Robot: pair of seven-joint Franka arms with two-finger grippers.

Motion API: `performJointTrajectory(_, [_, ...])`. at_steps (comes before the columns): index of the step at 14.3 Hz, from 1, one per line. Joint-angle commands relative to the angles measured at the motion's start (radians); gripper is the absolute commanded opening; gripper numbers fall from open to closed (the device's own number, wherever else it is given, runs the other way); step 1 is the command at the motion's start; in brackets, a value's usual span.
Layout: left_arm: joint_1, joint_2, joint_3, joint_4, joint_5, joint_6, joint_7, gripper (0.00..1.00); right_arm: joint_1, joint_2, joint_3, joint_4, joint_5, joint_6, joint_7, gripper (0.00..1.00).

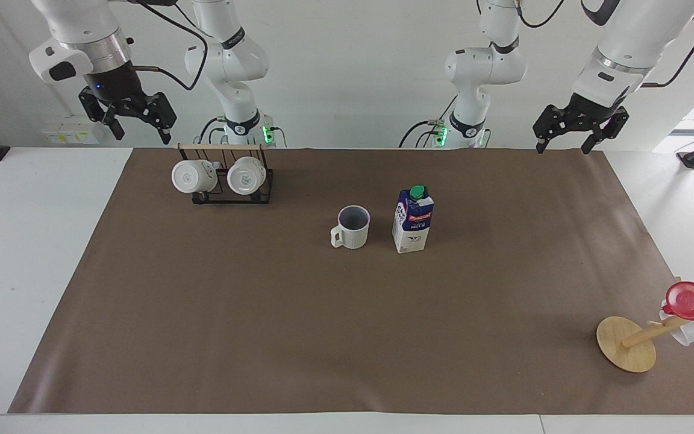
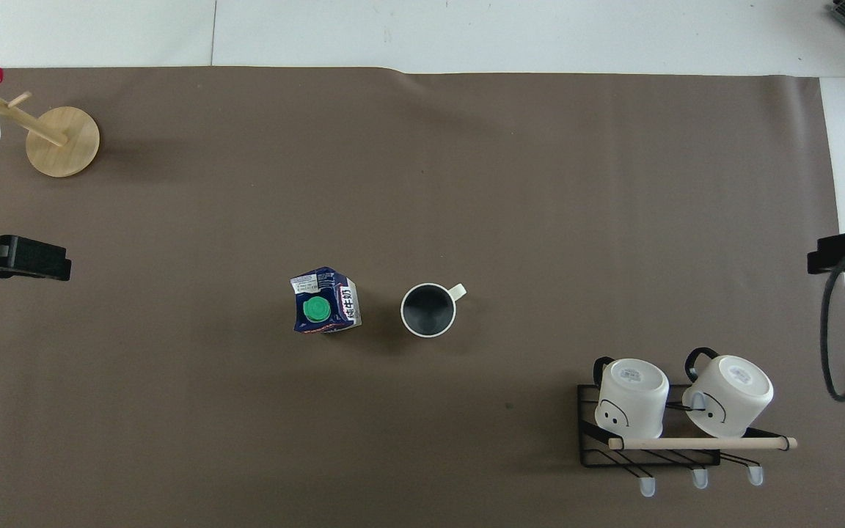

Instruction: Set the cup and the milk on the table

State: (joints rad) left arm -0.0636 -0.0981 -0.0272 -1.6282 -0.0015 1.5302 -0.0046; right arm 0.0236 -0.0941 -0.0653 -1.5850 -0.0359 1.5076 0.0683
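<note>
White table (image 1: 34,253) with brown mat, cream cup (image 1: 352,227) upright beside green-capped milk (image 1: 413,219)

Both end effectors (image 1: 578,138) (image 1: 131,122) raised, open

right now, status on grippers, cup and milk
Left gripper and right gripper both open, raised, holding nothing. Cup and milk upright side by side on the table's mat, apart. Nothing near them.
</note>
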Motion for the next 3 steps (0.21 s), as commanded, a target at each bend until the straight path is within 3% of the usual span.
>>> performJointTrajectory(1, [0.014,-0.008,-0.005,0.01,-0.014,-0.021,0.006,1.0,-0.002,-0.013,0.001,-0.01,-0.001,0.0,-0.016,1.0])
performJointTrajectory(3, [0.014,-0.008,-0.007,0.01,-0.014,-0.019,0.006,1.0,-0.002,-0.013,0.002,-0.01,-0.001,0.002,-0.016,1.0])
